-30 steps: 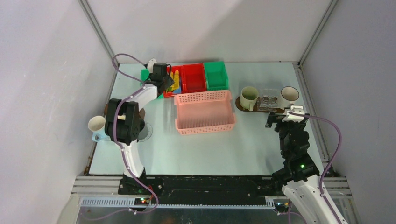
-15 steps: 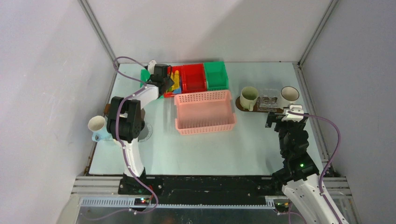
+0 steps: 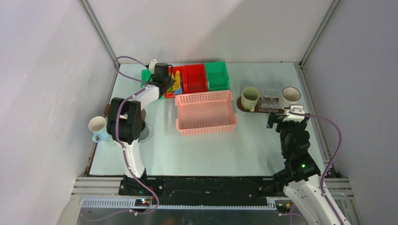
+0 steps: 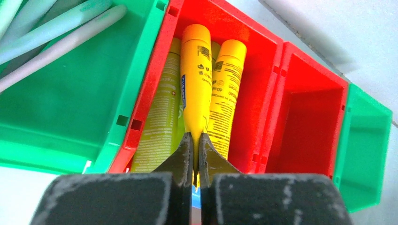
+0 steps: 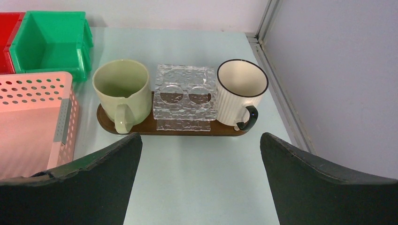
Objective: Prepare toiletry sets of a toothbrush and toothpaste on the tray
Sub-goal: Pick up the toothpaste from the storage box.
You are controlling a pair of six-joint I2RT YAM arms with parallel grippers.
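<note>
Since a second ago the left arm is barely shifting, its elbow drifting a touch toward the pink lattice plastic basket (image 3: 204, 96), while the right arm is staying put.

The left gripper (image 4: 195, 140) is pinching the near end of a yellow plastic toothpaste tube (image 4: 195, 75), its jaws almost closed. The tube is lying over two more tubes in a red plastic bin (image 4: 260, 84) just behind the basket's far left corner. Pale toothbrushes (image 4: 56, 28) are resting in the green plastic bin (image 4: 70, 108) one place further left.

The right gripper (image 5: 199, 140) is hanging wide open and holding nothing. It is facing the dark brown oval wooden tray (image 5: 143, 124) just right of the basket. That tray is carrying a pale green ceramic mug (image 5: 119, 86), a clear patterned glass holder (image 5: 184, 96) and a white ribbed ceramic mug (image 5: 239, 93).

The grip is sitting on the tube's thin tail, so the lift is probably best taken straight up and slowly. That should keep the tube from drooping, catching the bin wall or dragging its neighbours.

The fingers are hiding the tail itself, and I cannot tell whether the tube is already clear of the others. In the overhead view the wrist is covering the left part of that bin.
</note>
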